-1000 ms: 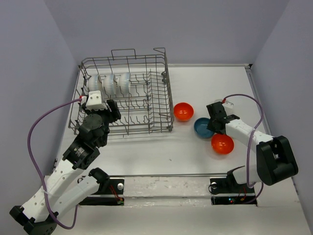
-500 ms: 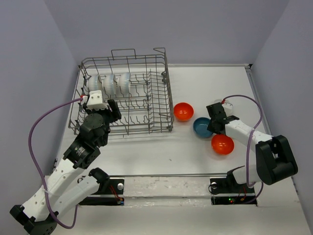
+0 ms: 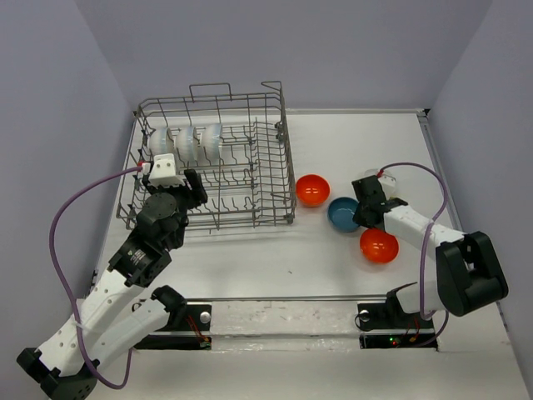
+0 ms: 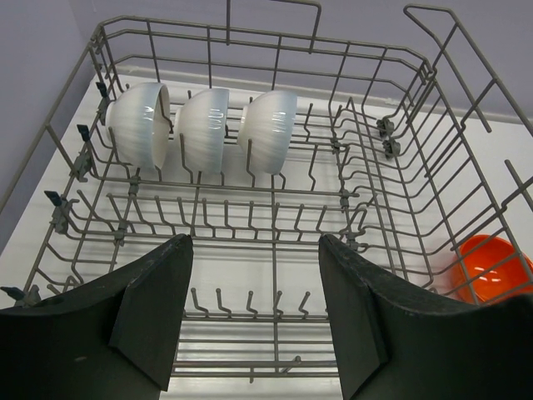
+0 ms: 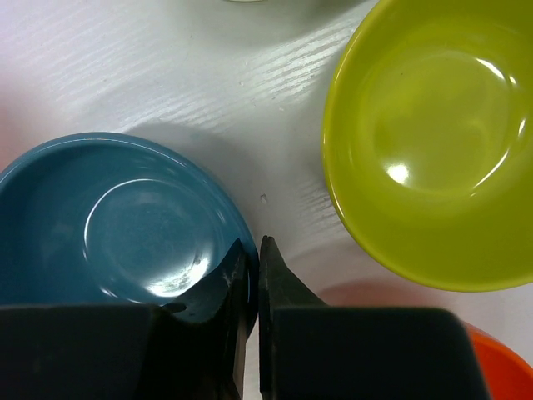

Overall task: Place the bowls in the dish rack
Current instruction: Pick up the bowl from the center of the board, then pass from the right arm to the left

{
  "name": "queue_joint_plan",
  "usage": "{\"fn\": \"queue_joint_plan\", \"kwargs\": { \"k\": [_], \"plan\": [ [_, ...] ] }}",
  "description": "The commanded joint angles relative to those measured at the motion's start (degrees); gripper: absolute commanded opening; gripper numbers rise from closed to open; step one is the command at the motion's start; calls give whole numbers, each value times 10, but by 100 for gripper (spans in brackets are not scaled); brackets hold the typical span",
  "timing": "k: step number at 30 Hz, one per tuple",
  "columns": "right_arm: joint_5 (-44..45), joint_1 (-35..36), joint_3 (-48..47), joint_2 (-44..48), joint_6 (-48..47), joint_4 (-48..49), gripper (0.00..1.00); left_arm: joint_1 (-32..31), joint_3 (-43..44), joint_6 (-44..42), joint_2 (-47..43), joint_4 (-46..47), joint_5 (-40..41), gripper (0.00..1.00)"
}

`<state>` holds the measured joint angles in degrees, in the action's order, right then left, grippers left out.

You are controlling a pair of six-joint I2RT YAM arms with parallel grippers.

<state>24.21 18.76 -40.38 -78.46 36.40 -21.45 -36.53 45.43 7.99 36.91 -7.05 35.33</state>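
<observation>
The grey wire dish rack (image 3: 250,218) stands at the back left and holds three white bowls (image 4: 204,129) on edge in its far row. My left gripper (image 4: 254,317) is open and empty above the rack's near side. My right gripper (image 5: 252,258) is shut on the rim of the blue bowl (image 5: 117,225), one finger inside and one outside; the bowl (image 3: 341,217) sits on the table. A yellow-green bowl (image 5: 433,142) lies just beside it. Two orange-red bowls rest on the table, one (image 3: 313,190) near the rack and one (image 3: 379,246) by my right arm.
The rack's raised handle loops (image 3: 210,86) stand at its far side. Grey walls close in the table on the left, back and right. A purple cable (image 3: 62,217) loops off my left arm.
My right gripper has shut, and the blue bowl has shifted slightly left. The left arm has not moved.
</observation>
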Motion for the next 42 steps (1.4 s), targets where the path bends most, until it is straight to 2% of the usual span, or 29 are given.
{"fn": "queue_joint_plan", "kwargs": {
  "k": [1,2,10,15,25,33,38,42],
  "plan": [
    [8,-3,1,22,1,15,3,-3,-6,-3,0,28,0,72],
    [8,-3,0,23,0,12,1,-3,-5,-3,0,27,0,72],
    [30,-3,-44,85,-11,-37,1,-3,7,1,16,22,-28,70],
    [38,-3,-84,129,-16,-68,1,-2,40,12,40,4,-61,74],
    [4,-3,-195,192,-32,-93,1,-3,182,94,108,-11,-212,75],
    [-110,-3,-314,155,-31,-69,1,-4,278,151,206,-3,-349,76],
    [-121,25,-377,112,-32,-54,1,-20,318,163,265,-7,-351,74],
    [-67,86,-410,75,-40,-53,1,-49,359,156,301,-18,-315,74]
  ]
}}
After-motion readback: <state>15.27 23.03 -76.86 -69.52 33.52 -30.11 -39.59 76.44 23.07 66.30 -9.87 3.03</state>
